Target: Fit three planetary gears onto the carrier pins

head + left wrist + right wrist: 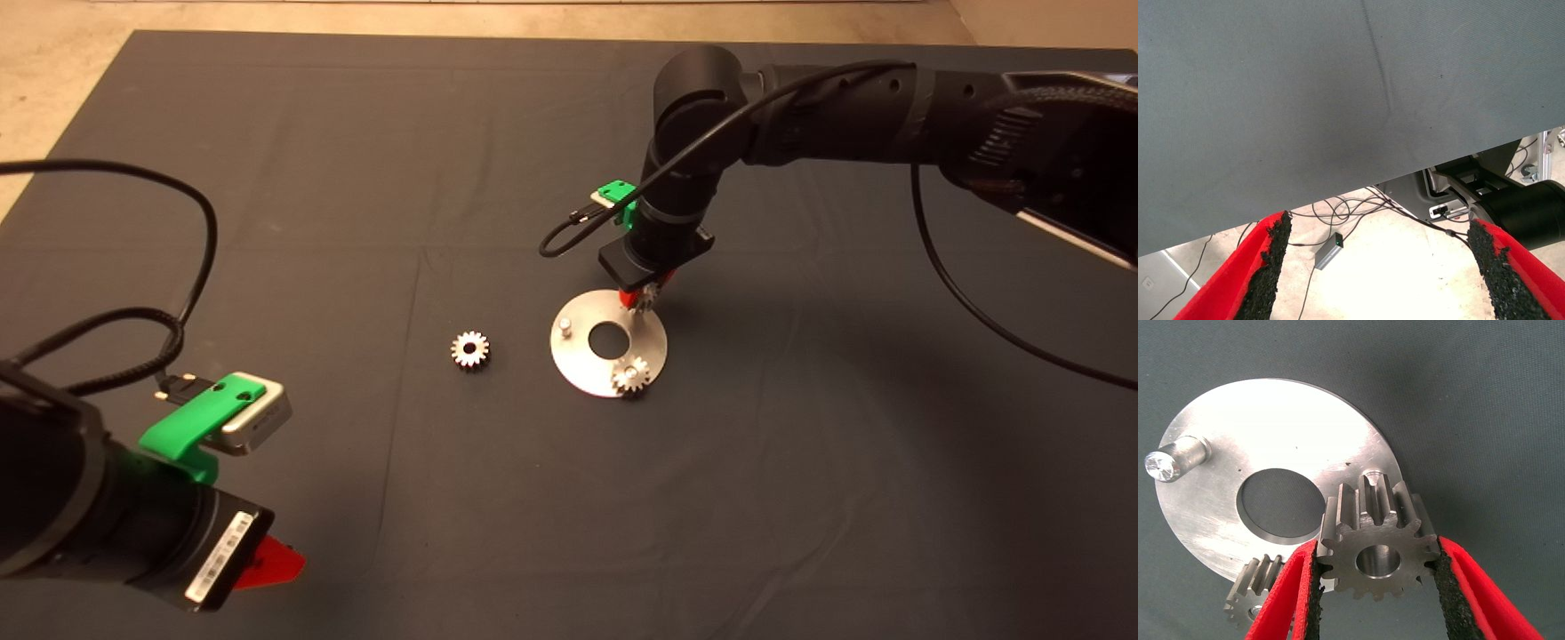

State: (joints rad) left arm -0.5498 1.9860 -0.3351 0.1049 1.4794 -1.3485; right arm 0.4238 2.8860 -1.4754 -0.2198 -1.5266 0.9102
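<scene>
A small silver metal spur gear (1377,543) with pointed teeth and a round centre hole is pinched between the right claw (1375,587)'s black pads, held over the far rim of the flat round silver disc (587,356). On the disc 1 identical gear (630,378) sits on a pin at its near side, and 1 bare silver pin (1175,459) stands free. A 3rd gear (469,349) lies on the dark mat (356,178) beside the disc, near the worktop's middle, with open mat all around. The left claw (1378,280) waits open at the near-left corner.
</scene>
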